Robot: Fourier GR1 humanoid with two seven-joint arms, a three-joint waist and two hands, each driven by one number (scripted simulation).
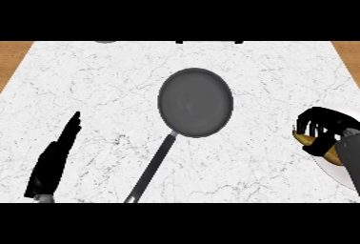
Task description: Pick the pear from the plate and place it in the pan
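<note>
The pear (314,144) lies on the plate (336,175) at the bench's (98,71) right edge, with the right hand (322,125) curled over it, fingers clenched round its top. The pan (195,102) sits mid-bench, its handle (153,167) running toward the near edge. Bare marble lies between pan and plate. The left hand (57,155) rests released, fingers straight, near the left edge.

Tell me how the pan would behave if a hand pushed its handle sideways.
The pan would probably pivot rather than slide straight, since its long handle sticks out far from the round bowl. It looks rigid and flat-bottomed, so tipping seems unlikely. The smooth marble counter may let it skid easily.
</note>
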